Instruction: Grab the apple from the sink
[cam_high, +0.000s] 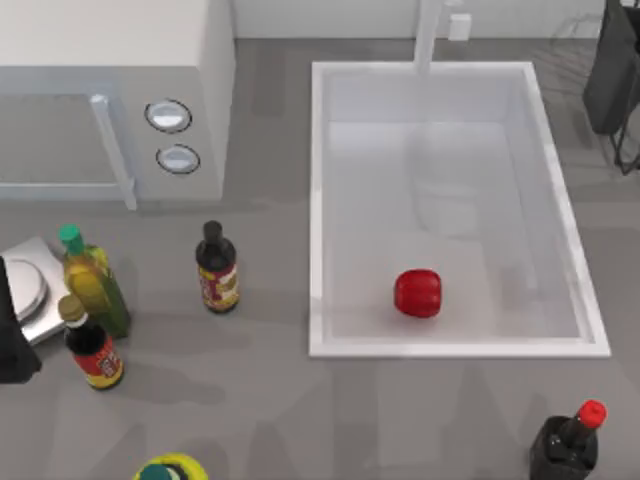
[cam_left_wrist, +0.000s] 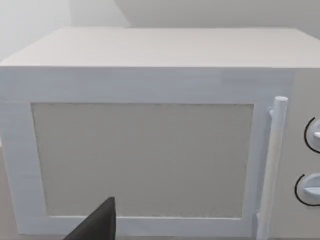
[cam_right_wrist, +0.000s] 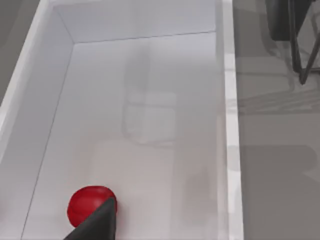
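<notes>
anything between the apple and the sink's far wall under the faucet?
Nothing. In the top view the apple sits near the front of the sink, and the pale floor behind it runs bare to the far wall. The right wrist view shows the same bare stretch.

Pretty clearly a kitchen, rendered rather than real. There's a grey counter (cam_high: 420, 410) with a big white sink (cam_high: 316, 200) set into it and a pale faucet (cam_high: 430, 35) at its far edge. A white microwave (cam_high: 110, 90) with two round knobs sits to the left (door handle and all). Sauce and oil bottles (cam_high: 217, 268) stand around, plus a small kitchen scale (cam_high: 30, 290) near the left edge.
</notes>
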